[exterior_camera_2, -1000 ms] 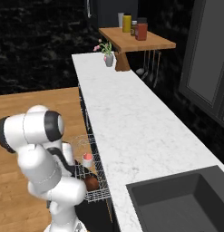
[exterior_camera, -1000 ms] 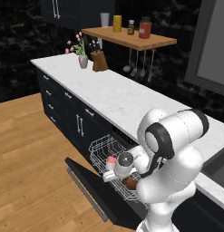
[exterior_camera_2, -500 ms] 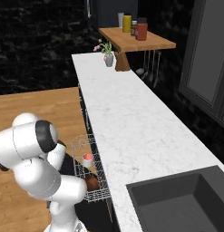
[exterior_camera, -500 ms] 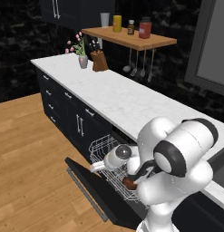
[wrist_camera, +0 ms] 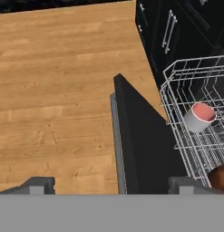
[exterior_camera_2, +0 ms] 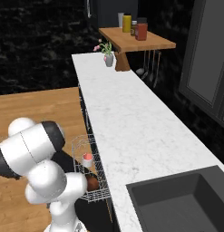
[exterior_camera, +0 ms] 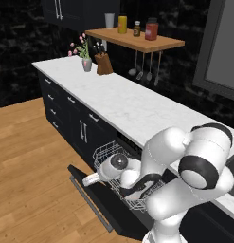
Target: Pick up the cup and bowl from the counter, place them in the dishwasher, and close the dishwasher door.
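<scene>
— Gripper point(wrist_camera: 109, 186)? 
— Spread wide, nothing held, hung over the lowered dishwasher door point(wrist_camera: 145, 149).
— Cup point(wrist_camera: 199, 116), bowl point(wrist_camera: 218, 177)? 
— Both lodged in the white rack point(wrist_camera: 186, 77), right of the door; bowl nearer.

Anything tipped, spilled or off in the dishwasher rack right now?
Nothing stands out. The cup sits in the white rack, leaning a little, with no spill visible; the bowl is also in the rack. The dishwasher door is still down, and the claw hangs open above it.
</scene>
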Controlling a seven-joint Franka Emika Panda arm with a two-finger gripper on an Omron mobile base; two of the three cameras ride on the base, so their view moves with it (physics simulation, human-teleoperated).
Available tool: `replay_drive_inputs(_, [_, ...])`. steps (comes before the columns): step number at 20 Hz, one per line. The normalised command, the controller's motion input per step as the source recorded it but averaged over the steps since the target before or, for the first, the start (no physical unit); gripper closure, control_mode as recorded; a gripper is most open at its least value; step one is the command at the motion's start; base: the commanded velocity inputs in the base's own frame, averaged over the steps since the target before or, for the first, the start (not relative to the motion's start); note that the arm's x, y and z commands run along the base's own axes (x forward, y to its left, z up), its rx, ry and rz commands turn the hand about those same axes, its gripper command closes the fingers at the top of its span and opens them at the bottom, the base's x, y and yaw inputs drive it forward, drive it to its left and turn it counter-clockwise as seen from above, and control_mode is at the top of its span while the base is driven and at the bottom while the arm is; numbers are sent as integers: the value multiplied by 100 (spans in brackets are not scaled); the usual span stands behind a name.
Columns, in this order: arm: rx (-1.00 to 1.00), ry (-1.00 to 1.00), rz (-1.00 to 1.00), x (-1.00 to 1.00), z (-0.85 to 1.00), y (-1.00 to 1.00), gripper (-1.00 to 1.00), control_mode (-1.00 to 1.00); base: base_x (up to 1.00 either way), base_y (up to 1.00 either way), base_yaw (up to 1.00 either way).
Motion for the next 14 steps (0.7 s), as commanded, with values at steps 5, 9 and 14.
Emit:
replay_drive_inputs(5, [-26,12,0,1,100,72,-100,-100,0,0,0])
replay_drive_inputs(9, [-33,8,0,0,100,82,-100,-100,0,0,0])
replay_drive_inputs(14, [-52,8,0,0,82,99,-100,-100,0,0,0])
